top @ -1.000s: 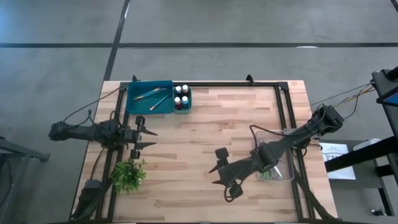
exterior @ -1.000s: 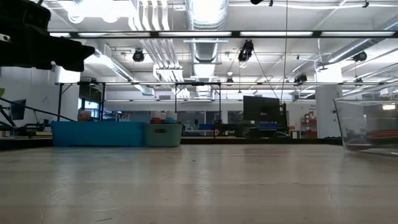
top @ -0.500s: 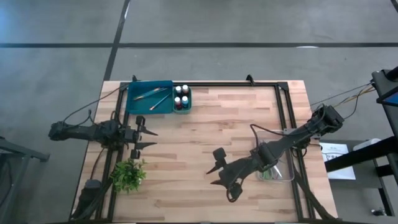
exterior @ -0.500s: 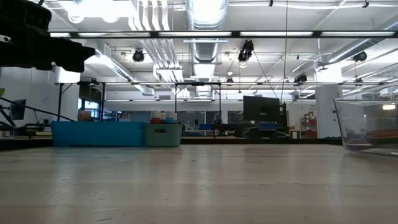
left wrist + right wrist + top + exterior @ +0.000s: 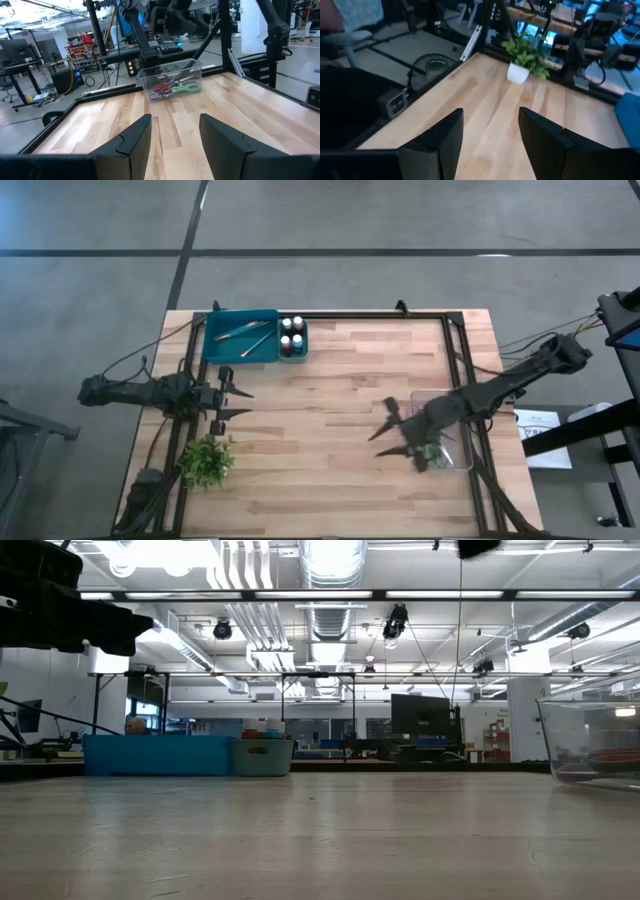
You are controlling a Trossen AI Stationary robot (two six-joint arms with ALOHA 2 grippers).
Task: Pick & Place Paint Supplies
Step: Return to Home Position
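Thin paintbrushes (image 5: 240, 333) lie flat inside the blue bin (image 5: 208, 350) at a far corner of the table (image 5: 330, 370), showing from above as pale slivers against its blue floor. They rest roughly parallel, their long axes running on a slant across the bin rather than square to its walls; which ends carry the bristles cannot be told. A smaller bin (image 5: 292, 338) of paint bottles stands touching the blue bin's side. The left gripper (image 5: 247, 402) hovers near the blue bin, between it and a potted plant (image 5: 207, 461), its fingers (image 5: 127, 142) spread with nothing between them. The right gripper (image 5: 383, 436) hangs well apart from the blue bin, across the table beside a clear box (image 5: 172, 72) holding scissors (image 5: 172, 89), and its fingers are likewise spread and empty.
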